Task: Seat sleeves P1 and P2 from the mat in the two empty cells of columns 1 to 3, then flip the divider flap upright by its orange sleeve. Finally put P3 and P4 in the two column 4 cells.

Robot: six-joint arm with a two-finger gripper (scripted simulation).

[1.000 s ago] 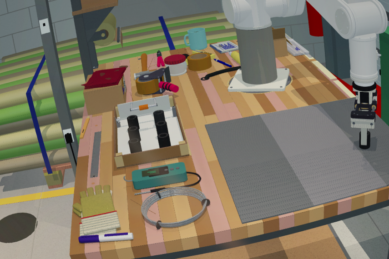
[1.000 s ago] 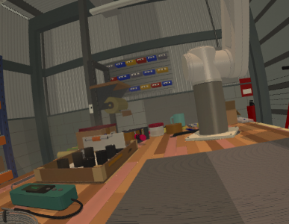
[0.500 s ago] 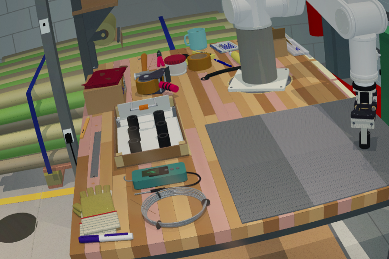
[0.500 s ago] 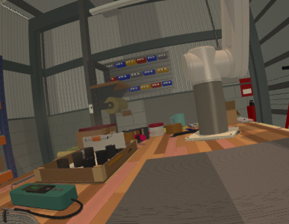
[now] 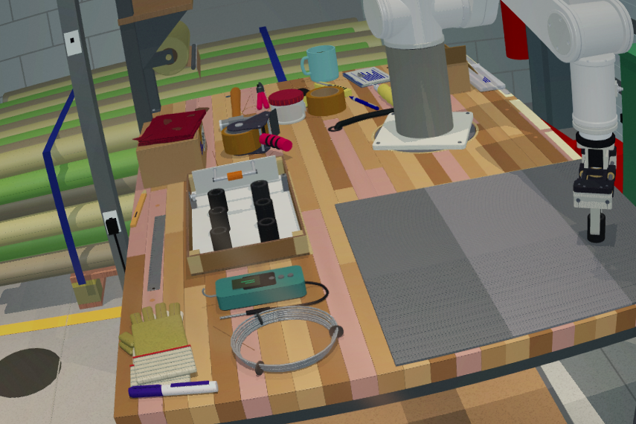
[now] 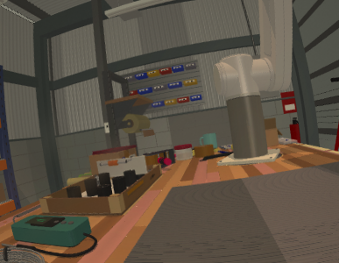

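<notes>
On the grey mat (image 5: 498, 250) at the right of the bench, one black sleeve (image 5: 596, 226) stands upright near the far right edge, and my gripper (image 5: 596, 220) has closed around it from above. At the left, the wooden tray (image 5: 246, 217) holds six black sleeves in two rows of three. The divider flap (image 5: 238, 176) stands upright at the tray's far end, with its orange sleeve (image 5: 234, 175) on the bar. From the second side camera my gripper is out of sight; the tray (image 6: 103, 190) shows low on the left.
The arm's grey base column (image 5: 423, 90) stands at the back of the bench. A green meter (image 5: 261, 286) and a wire coil (image 5: 286, 339) lie in front of the tray. Tape rolls, a cardboard box (image 5: 171, 147) and a mug (image 5: 321, 62) crowd the rear.
</notes>
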